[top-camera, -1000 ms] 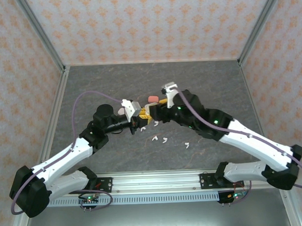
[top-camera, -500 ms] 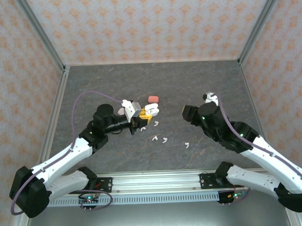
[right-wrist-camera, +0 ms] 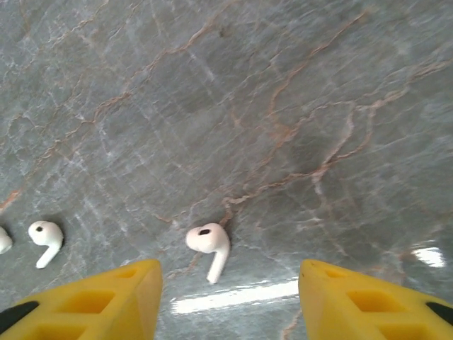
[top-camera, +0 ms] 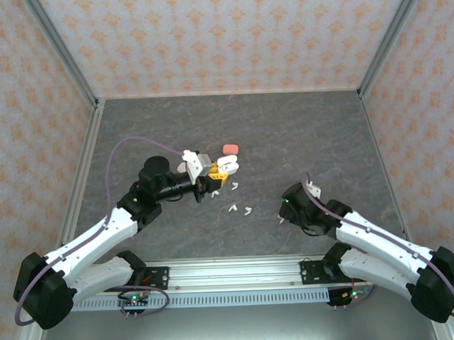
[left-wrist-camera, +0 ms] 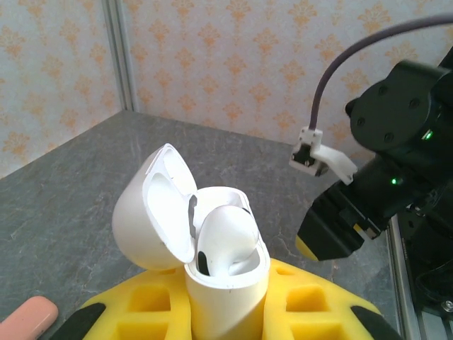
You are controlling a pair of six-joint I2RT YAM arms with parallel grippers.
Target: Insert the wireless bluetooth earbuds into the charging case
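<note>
1. In the middle of the gray surface (top-camera: 315, 129), the left hand (top-camera: 214, 178) is clamped on a white case (top-camera: 227, 168).
2. In the left wrist view, the case stands up between the yellow fingers (left-wrist-camera: 134, 304).
3. Its lid (left-wrist-camera: 156, 212) is flipped open and leans to the left.
4. One white earbud (left-wrist-camera: 228, 237) sits inside the case with its round end up.
5. A pink case (top-camera: 229, 149) lies on the surface just behind the white one.
6. The right hand (top-camera: 283, 213) is low over the surface, near the front and well to the right of the white case.
7. Its two yellow fingers (right-wrist-camera: 106, 290) are apart and hold nothing.
8. A loose earbud (right-wrist-camera: 209, 244) lies flat on the surface, just in front of the gap between those fingers. They do not touch it.
9. A second earbud (right-wrist-camera: 44, 236) lies farther left in that view, and the edge of another one peeks in at the side.
10. From above, a few small white earbuds (top-camera: 248, 209) lie on the surface between the two hands, apart from both.
</note>
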